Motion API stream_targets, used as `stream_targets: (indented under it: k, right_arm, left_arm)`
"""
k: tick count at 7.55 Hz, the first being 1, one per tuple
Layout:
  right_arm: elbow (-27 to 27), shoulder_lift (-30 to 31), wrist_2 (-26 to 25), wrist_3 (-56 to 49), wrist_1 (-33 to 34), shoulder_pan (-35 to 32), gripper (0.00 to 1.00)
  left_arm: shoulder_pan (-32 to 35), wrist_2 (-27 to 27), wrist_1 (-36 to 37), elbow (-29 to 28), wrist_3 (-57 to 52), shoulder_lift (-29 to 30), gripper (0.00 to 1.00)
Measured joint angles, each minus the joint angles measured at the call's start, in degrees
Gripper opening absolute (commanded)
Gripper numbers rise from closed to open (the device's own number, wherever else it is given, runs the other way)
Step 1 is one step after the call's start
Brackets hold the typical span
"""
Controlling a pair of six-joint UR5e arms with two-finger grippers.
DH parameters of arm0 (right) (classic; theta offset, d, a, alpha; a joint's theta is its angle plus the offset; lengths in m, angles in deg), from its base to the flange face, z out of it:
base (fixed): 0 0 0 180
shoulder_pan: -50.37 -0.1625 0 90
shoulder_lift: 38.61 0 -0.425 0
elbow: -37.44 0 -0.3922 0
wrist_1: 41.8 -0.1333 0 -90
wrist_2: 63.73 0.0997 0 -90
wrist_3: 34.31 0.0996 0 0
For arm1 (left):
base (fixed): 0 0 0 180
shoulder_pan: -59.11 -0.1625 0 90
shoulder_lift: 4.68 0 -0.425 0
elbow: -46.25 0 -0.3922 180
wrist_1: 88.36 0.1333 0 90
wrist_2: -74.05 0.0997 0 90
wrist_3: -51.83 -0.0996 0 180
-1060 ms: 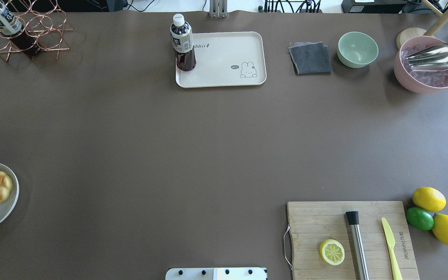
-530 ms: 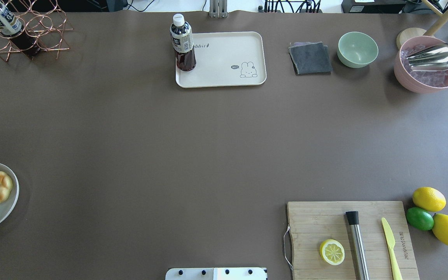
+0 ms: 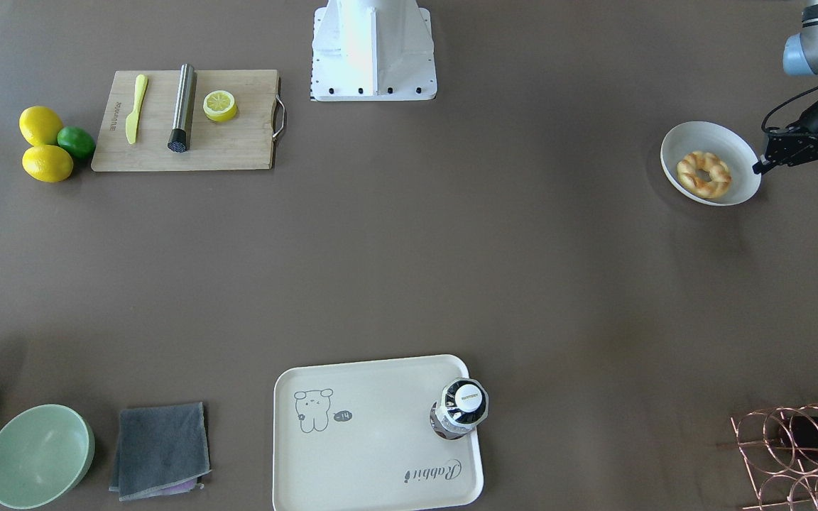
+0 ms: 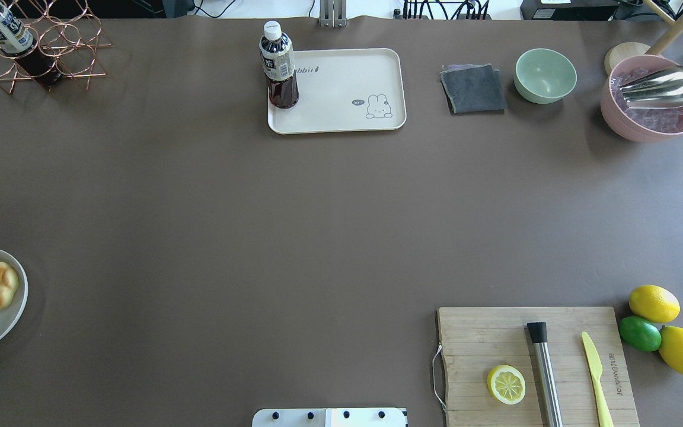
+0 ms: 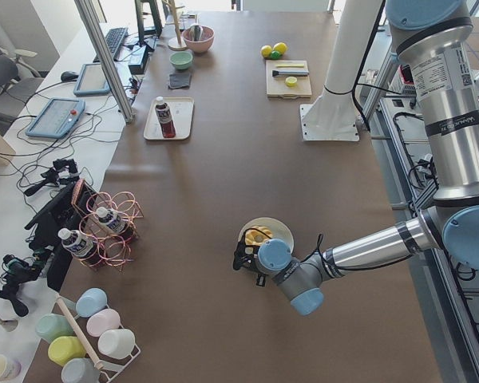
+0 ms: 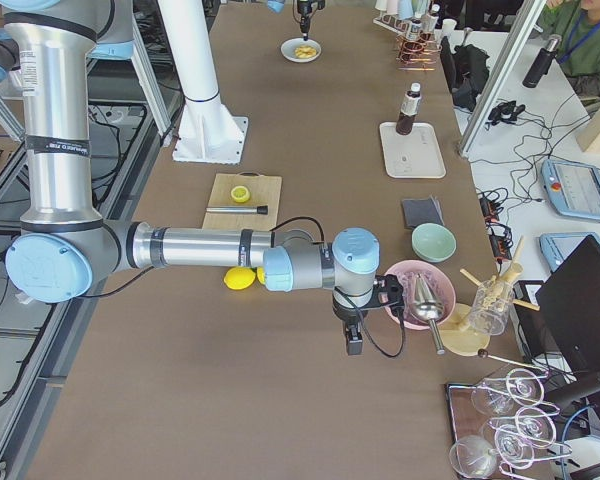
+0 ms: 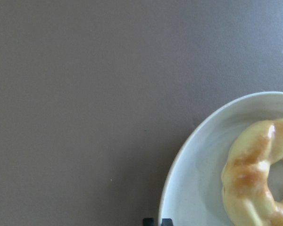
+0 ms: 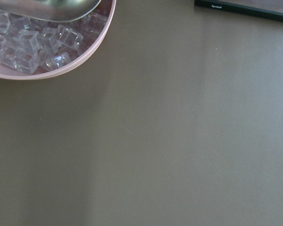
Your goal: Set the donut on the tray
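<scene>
The donut [image 3: 718, 181], a golden twisted ring, lies in a round white bowl [image 3: 686, 131] at the table's left edge. It also shows in the overhead view [image 4: 6, 279] and the left wrist view [image 7: 247, 174]. My left gripper [image 3: 760, 169] grips the bowl's rim, its fingertips closed on it. The cream rabbit tray [image 4: 347, 83] lies at the far middle, with a bottle [image 4: 279, 65] on its left end. My right gripper [image 6: 354, 345] hangs near the pink bowl, and it is wide open.
A wooden cutting board [image 4: 478, 332] holds a lemon half [image 4: 506, 384], a steel tube and a yellow knife. Lemons and a lime [image 4: 634, 331] lie beside it. A grey cloth [image 4: 473, 89], green bowl [image 4: 545, 75], pink ice bowl [image 4: 614, 118] and wire rack [image 4: 39, 47] line the far side.
The white bowl with the donut has shifted a hair to the left in the overhead view. Nothing else has moved.
</scene>
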Motion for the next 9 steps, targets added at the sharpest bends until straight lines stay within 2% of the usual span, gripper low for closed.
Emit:
stream_targets:
  k: [2,4,6,9]
  right_arm:
    - [-0.1,-0.2,0.1,0.1,0.0,0.4,1.00]
    - [-0.4,-1.6,1.1,0.0,0.0,1.1,1.00]
    - [-0.6,-4.0,4.2,1.2,0.0,2.6,1.00]
    - [-5.2,-6.3,6.0,15.6,-0.3,9.3,1.00]
  left_arm:
    - [0.0,-0.3,-0.4,0.2,0.1,0.1,0.00]
    - [0.1,-3.1,-1.2,0.7,1.1,0.6,0.00]
    - [0.2,-4.6,-1.3,2.4,8.8,3.5,0.00]
    - [0.1,-4.9,-0.7,5.0,20.1,9.1,0.00]
